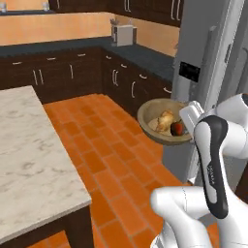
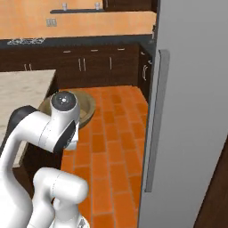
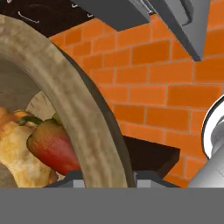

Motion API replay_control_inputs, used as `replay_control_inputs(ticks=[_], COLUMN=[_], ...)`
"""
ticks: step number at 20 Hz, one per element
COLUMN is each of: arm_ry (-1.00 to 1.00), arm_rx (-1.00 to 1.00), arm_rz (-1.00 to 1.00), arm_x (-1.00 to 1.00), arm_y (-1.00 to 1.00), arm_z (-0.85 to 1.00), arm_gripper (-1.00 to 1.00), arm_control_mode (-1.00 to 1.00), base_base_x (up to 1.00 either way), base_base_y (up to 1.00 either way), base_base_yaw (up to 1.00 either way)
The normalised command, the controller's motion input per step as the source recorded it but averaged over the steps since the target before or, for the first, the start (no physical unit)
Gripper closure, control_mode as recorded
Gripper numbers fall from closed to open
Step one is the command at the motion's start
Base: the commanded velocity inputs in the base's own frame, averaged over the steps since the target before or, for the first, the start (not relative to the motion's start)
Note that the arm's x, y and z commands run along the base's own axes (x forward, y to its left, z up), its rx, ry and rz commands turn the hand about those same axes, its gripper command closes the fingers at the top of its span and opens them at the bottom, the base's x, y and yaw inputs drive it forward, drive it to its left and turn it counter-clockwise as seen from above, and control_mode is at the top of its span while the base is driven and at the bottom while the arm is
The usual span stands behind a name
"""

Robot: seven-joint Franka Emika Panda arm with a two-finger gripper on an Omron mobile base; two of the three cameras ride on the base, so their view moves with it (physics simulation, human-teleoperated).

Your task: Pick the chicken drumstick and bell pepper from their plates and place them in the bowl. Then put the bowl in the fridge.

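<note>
**Loaded bowl held by its rim, in front of the fridge**

Going left to right in the left base view: the marble island (image 1: 34,160) lies well to my left with tiled floor (image 1: 106,160) between us, then comes the bowl (image 1: 147,127), carried in the air above the tiles, and just right of it the fridge (image 1: 213,53), one of whose doors stands open.

My gripper (image 1: 190,127) is clenched on the bowl's near rim. In the hand view the thick wooden rim (image 3: 87,127) runs straight down between my fingertips, one inside the wall and one outside. The drumstick (image 1: 164,119) and the pepper (image 1: 177,128) lie inside, touching each other, the pepper nearer my fingers.

How it will handle, as I judge it: the bowl is stiff wood, so the rim won't give or crack under a firm pinch, but it is wide and I hold it at one edge, so its weight hangs out from my grip and wants to tip it. The surface looks smooth and could slip if I slacken. The food is loose, light and rounded; it will roll towards the low side if the bowl tilts. I would keep it level and move slowly. The fridge needs no opening before the bowl can go in.
</note>
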Motion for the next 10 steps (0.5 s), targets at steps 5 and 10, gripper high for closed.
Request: replay_control_inputs(ticks=[5, 10], arm_ry=[0.00, 0.00], arm_rx=[0.00, 0.00], arm_rz=[0.00, 0.00], arm_x=[0.00, 0.00], arm_y=[0.00, 0.00], arm_z=[0.00, 0.00], arm_gripper=[1.00, 1.00], arm_control_mode=[1.00, 1.00], base_base_x=[1.00, 0.92], base_base_y=[-0.13, -0.82], base_base_yaw=[0.45, 0.24])
